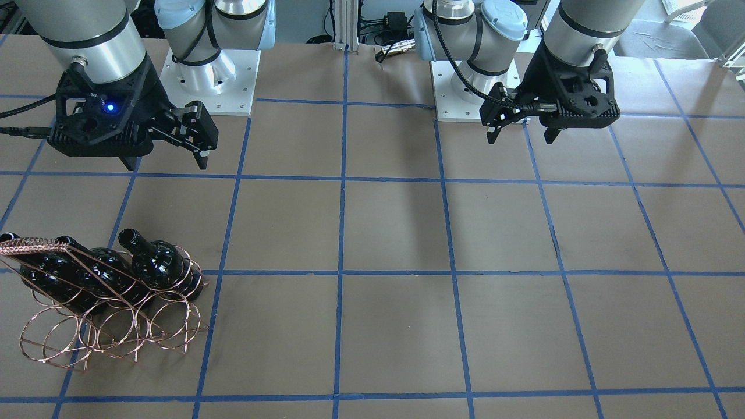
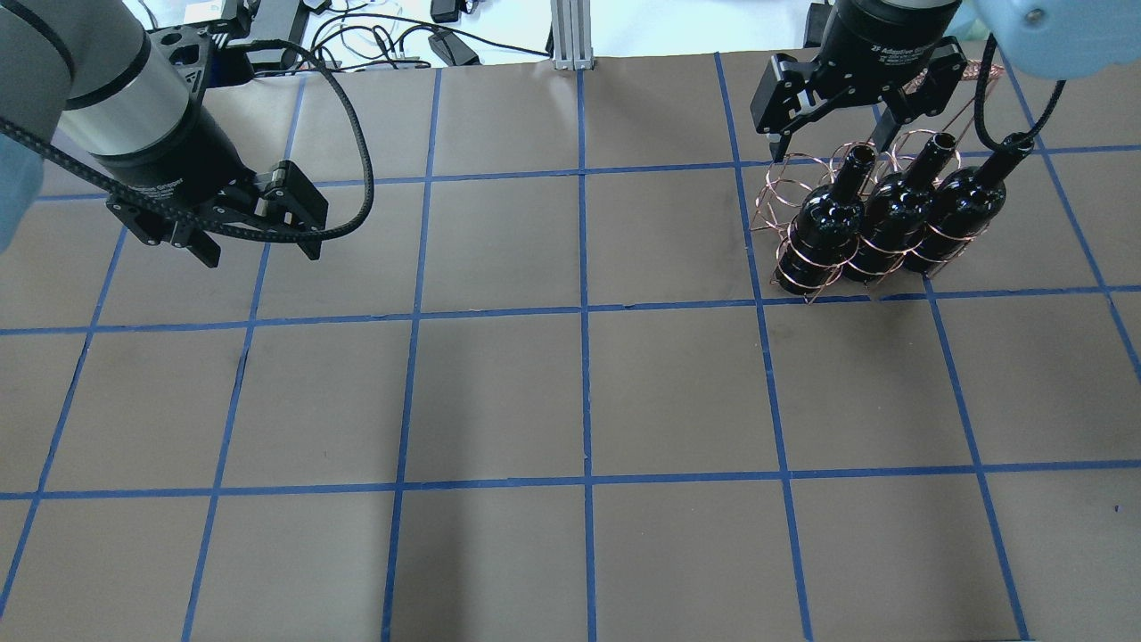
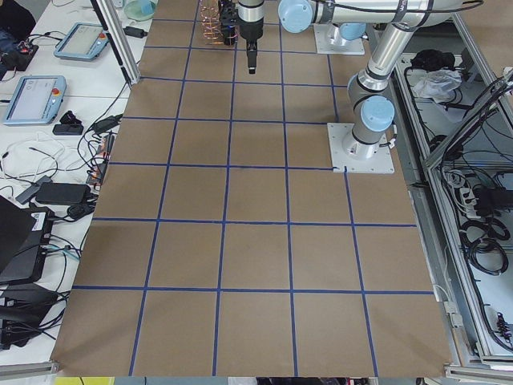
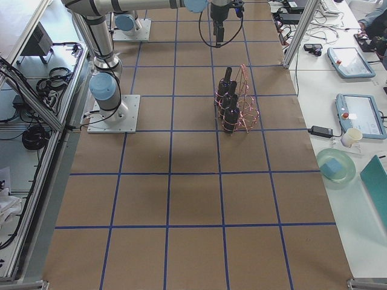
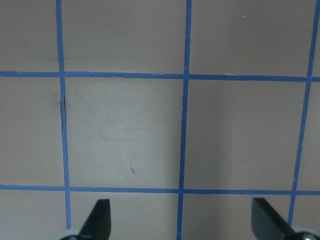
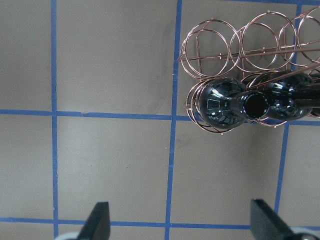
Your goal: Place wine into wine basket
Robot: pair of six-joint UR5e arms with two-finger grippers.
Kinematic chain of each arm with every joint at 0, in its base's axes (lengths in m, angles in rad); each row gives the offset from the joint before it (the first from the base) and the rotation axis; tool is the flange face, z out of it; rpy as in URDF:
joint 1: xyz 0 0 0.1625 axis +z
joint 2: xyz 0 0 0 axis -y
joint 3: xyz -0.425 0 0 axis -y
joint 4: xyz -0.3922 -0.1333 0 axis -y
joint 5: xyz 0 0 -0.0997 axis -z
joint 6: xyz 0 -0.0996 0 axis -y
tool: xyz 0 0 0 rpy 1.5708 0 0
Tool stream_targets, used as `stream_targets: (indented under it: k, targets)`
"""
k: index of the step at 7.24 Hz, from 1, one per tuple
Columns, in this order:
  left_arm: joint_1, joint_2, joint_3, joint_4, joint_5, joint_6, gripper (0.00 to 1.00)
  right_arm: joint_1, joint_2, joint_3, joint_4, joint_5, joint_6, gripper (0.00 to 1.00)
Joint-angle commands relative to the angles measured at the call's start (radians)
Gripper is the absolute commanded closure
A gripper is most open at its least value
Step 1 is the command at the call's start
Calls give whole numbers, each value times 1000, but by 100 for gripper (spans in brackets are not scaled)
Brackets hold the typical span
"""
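Brown tabletop, gridded with blue tape.
On the white side bench past it lay a grey teach pendant, a paper cup just beside it, and a teal bowl nearby.

left gripper spread wide, right gripper likewise

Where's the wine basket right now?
In the overhead view the wine basket stands at the table's far right, close by the right gripper, holding three dark bottles in its row nearer the robot.
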Motion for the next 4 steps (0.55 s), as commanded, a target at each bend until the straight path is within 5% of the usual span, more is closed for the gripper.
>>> stream_targets:
  k: [1, 4]
  targets:
    - [0, 10, 9, 0, 3, 0, 0, 0, -14, 2, 1, -2, 1, 0]
    - [3, 9, 9, -2, 3, -1, 0, -1, -23, 4, 0, -2, -10, 0]
